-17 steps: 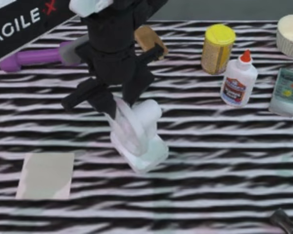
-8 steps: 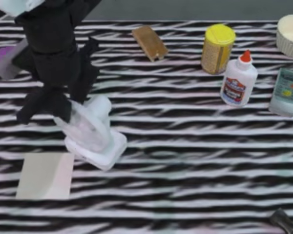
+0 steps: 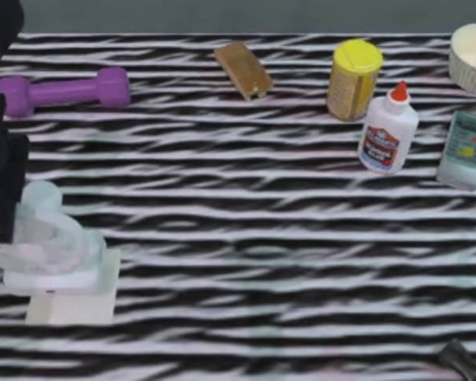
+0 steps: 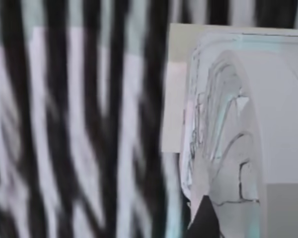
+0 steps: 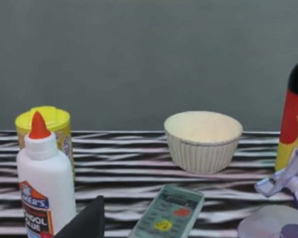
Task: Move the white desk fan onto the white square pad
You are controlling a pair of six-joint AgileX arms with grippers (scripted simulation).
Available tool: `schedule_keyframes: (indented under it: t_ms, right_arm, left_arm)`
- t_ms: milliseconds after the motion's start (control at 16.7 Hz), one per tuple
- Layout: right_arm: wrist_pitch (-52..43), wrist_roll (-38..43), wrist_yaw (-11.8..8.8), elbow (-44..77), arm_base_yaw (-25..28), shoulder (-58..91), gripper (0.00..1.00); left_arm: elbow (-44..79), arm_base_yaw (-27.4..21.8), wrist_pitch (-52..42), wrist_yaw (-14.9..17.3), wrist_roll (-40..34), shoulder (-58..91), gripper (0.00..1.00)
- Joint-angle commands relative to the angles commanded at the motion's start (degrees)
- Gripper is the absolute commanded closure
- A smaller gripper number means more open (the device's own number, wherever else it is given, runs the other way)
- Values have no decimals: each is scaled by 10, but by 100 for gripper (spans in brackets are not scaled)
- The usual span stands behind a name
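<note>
My left gripper (image 3: 4,214) clamps the white desk fan (image 3: 47,246) at the tabletop's left edge; its base overlaps the white square pad (image 3: 83,305). My right gripper (image 3: 464,361) sits parked at the near right corner; I cannot tell its state.

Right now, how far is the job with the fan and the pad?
Nearly finished. The white desk fan sits at the top view's left, its base overlapping the far part of the white square pad, though it also hangs past the pad's edge. The left pincer is at the fan. Left: centre the fan if needed, release, withdraw. The right pincer is parked at the near right.
</note>
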Motion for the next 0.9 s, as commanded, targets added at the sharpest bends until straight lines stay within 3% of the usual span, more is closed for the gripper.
schedule_keyframes:
  t_ms: [900]
  right_arm:
    - [0,0,0,0,0,0,0]
  left_arm:
    - [-69,-1,79,0,-1,10,100]
